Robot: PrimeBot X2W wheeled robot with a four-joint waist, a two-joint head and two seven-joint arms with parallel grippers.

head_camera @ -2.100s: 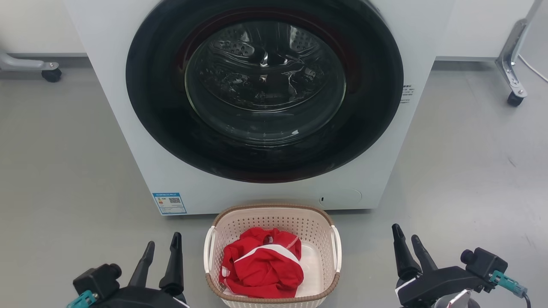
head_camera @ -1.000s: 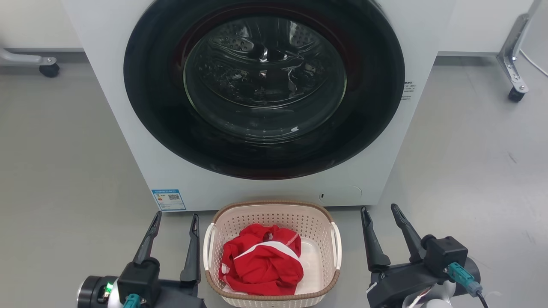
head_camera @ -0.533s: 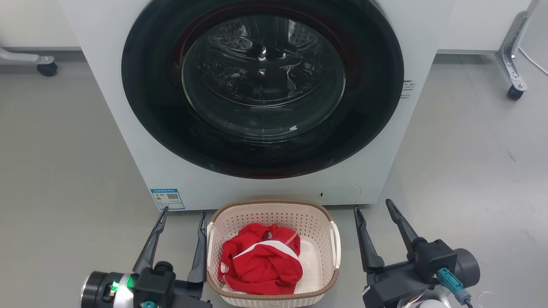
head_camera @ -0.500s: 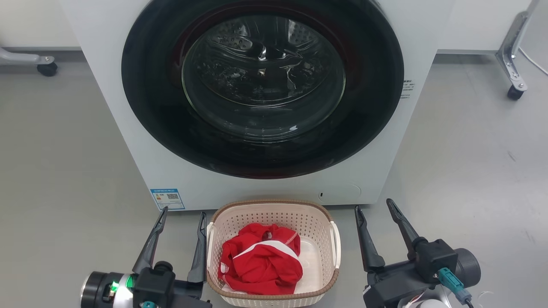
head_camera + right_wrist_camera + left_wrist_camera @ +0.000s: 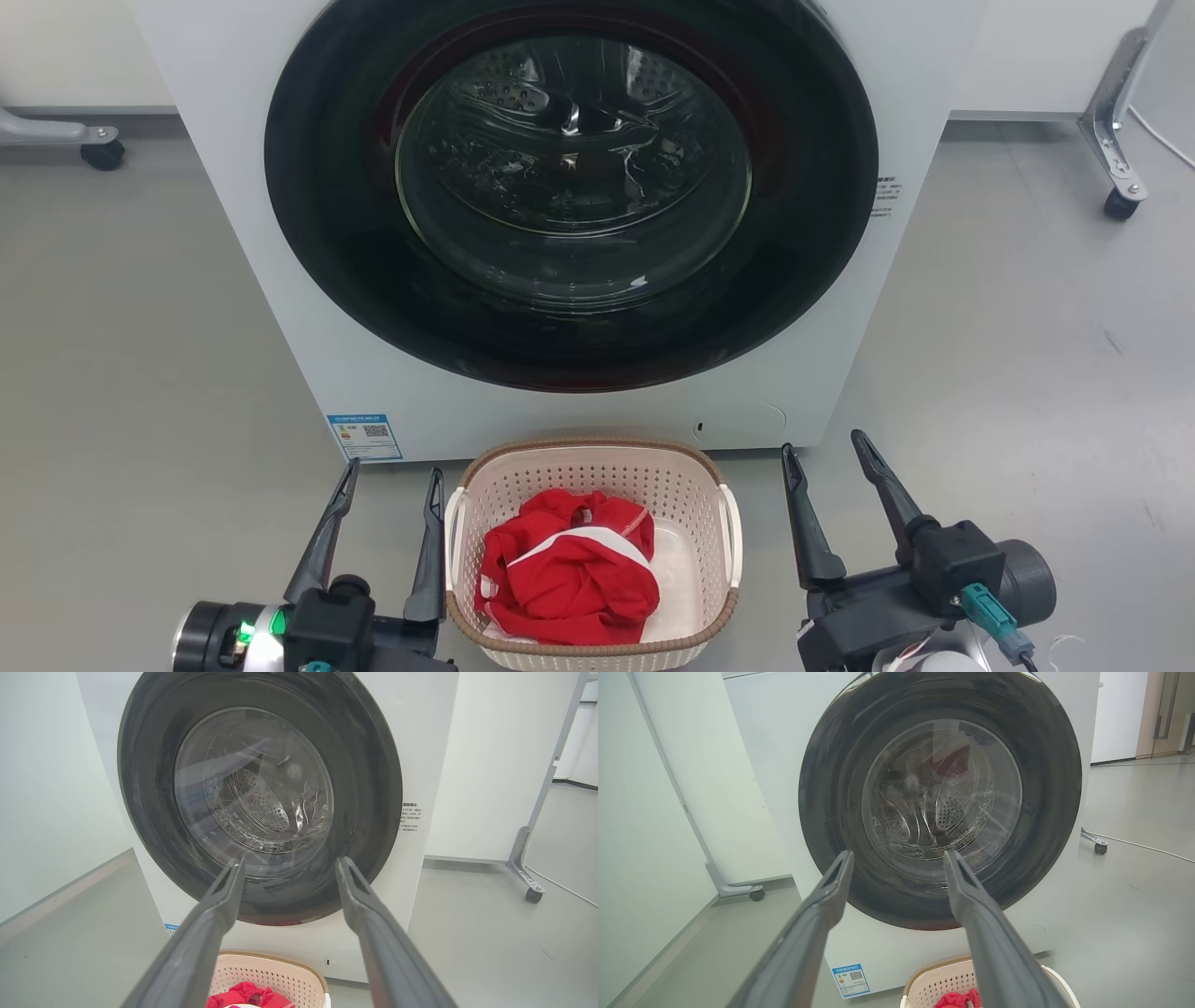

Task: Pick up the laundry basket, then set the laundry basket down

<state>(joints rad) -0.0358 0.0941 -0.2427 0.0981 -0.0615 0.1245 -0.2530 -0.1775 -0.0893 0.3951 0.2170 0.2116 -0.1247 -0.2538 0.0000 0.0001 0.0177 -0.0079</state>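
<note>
The left tool (image 5: 392,474), fingers wide and empty, hangs just beside the laundry basket (image 5: 597,478) at its 9 o'clock. The basket sits on the floor (image 5: 140,373) holding a red garment (image 5: 565,579), with the washer (image 5: 233,140) at its 12 o'clock. The right tool (image 5: 823,446), equally wide and empty, is at 3 o'clock.

I read this as a lab test bay: a lone washer (image 5: 574,196) fills the upper middle on bare grey floor (image 5: 140,373), a basket (image 5: 597,444) below it, and the white panels (image 5: 1046,56) behind stand on caster feet (image 5: 1117,203) at upper right and upper left.
</note>
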